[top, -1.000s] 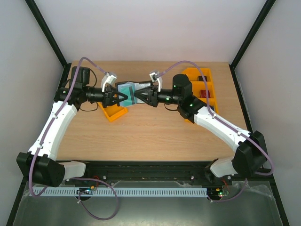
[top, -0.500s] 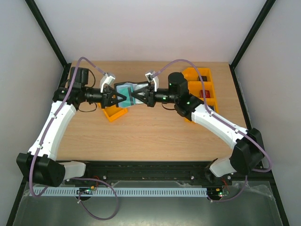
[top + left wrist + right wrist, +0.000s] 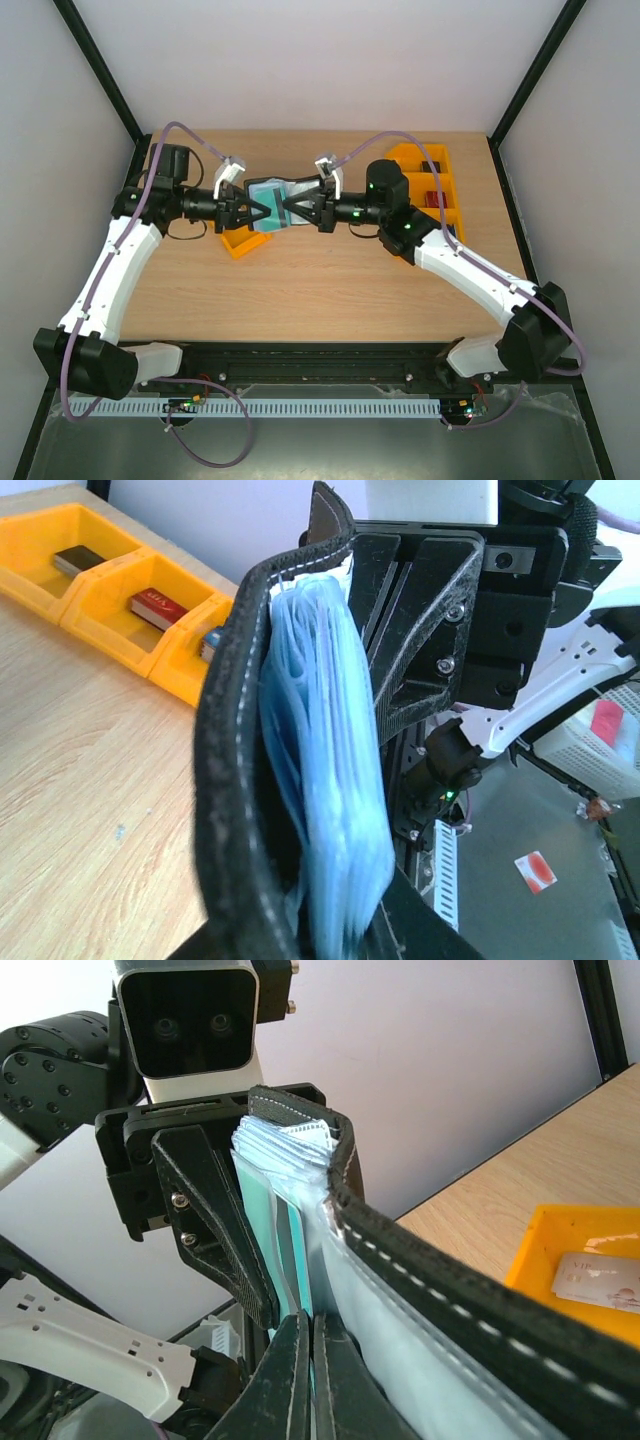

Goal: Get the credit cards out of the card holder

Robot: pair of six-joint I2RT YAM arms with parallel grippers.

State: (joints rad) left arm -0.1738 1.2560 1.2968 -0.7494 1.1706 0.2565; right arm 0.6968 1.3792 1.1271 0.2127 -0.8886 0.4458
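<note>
Wood bench (image 3: 330,290), far middle: card holder (image 3: 268,192) held up off it, left jaws clamped on its left side. Right jaws pinched closed on a teal credit card (image 3: 293,1250) inside.

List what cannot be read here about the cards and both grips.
- Card count: top view too small; wrist views show the credit cards only edge-on inside the card holder.
- Whether the shut right gripper pinches a card: right wrist view, its own fingers hide the contact.
- How the left gripper grips: left wrist view, the holder blocks its fingers.
</note>
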